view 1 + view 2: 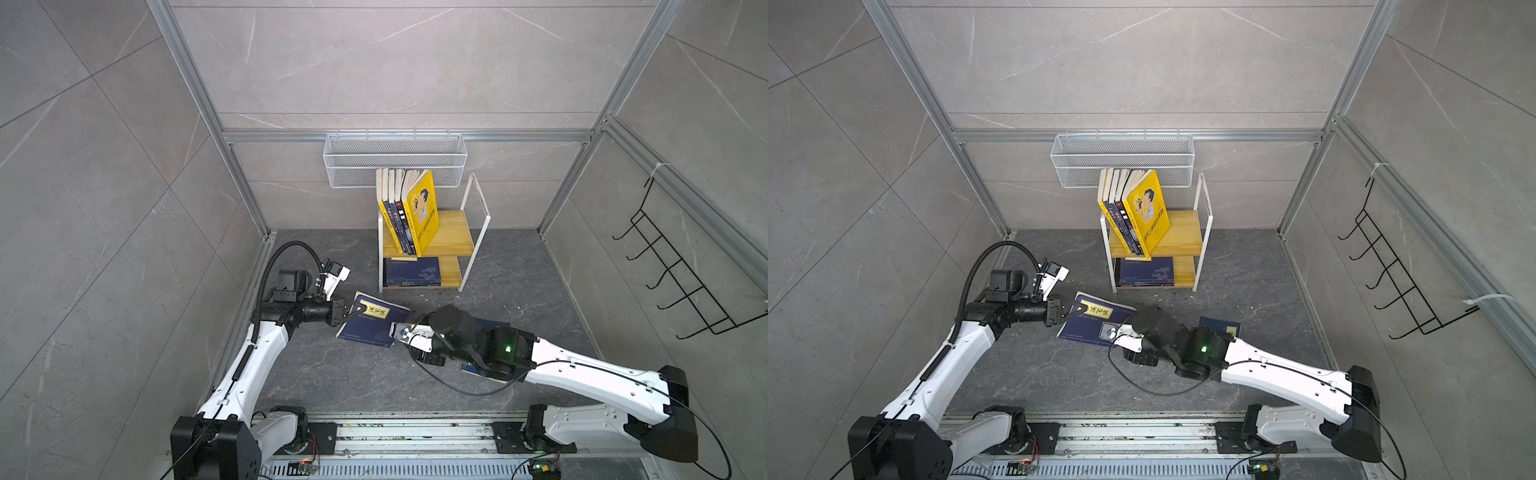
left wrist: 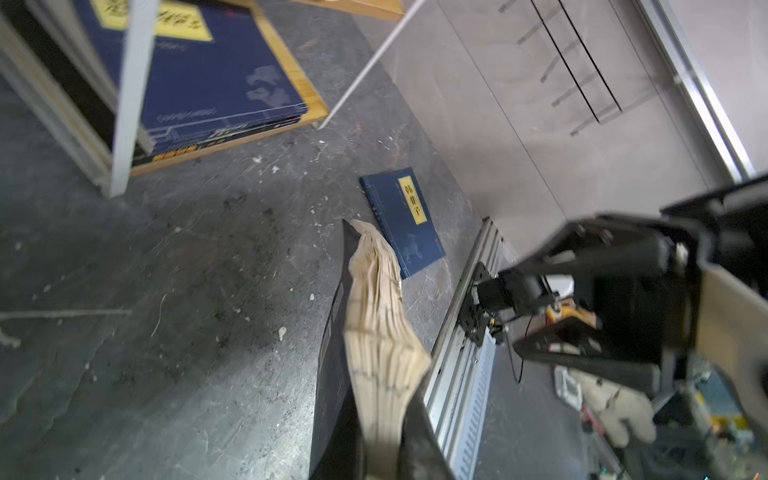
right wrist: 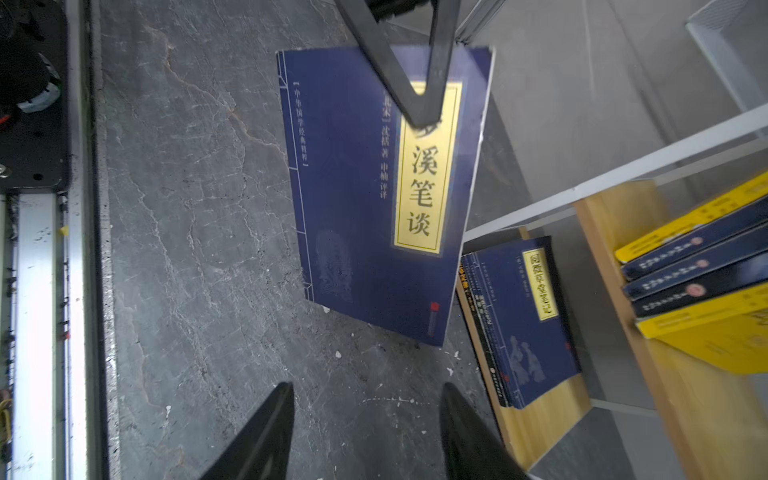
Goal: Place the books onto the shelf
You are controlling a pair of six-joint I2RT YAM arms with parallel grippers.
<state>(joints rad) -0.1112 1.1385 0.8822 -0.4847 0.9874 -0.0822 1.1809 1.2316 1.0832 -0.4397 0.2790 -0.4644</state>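
— Left gripper, in both top views?
— Clamped on the navy book's edge; shelf is noted beyond its tips.
— Left wrist view?
— Navy book is seen pinched in it, pages fanned.
— Right wrist view?
— Right gripper is held spread; navy book is seen ahead, apart from its tips.

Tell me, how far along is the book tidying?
Done: upright paperbacks stand atop the wooden white-framed shelf; navy books lie stacked on its lower board. In hand: the left end effector pinches a navy yellow-labelled book; the right end effector is open. Left: that book and another navy book on the floor.
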